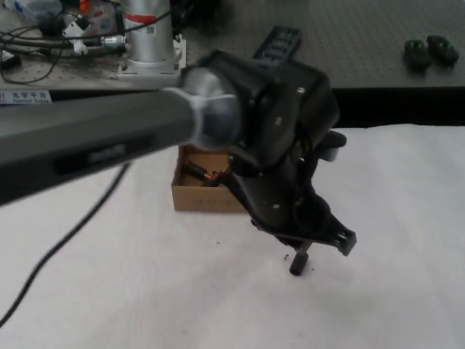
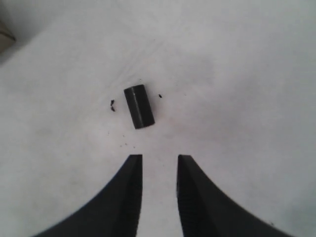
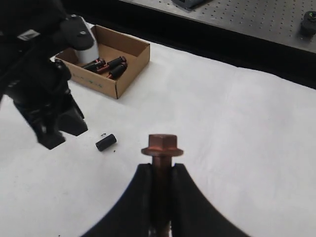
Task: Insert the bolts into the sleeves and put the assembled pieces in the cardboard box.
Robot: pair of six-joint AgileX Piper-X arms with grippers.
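Observation:
A short black sleeve (image 2: 139, 106) lies on its side on the white cloth, just ahead of my left gripper (image 2: 159, 159), which is open with nothing between its fingers. In the high view the left arm crosses from the left, its gripper (image 1: 328, 235) hanging over the sleeve (image 1: 298, 260). My right gripper (image 3: 161, 169) is shut on a copper bolt (image 3: 162, 148) held upright, hex head up. From there the sleeve (image 3: 106, 142) lies beyond the bolt, beside the left gripper (image 3: 61, 131). The cardboard box (image 3: 129, 70) holds several assembled pieces (image 3: 111, 65).
The box (image 1: 195, 198) sits partly hidden behind the left arm's wrist. A black cable (image 1: 65, 240) trails over the cloth at left. On the perforated bench behind stand a metal post (image 1: 149, 33), a black ribbed part (image 1: 280, 42) and two green items (image 1: 430, 52).

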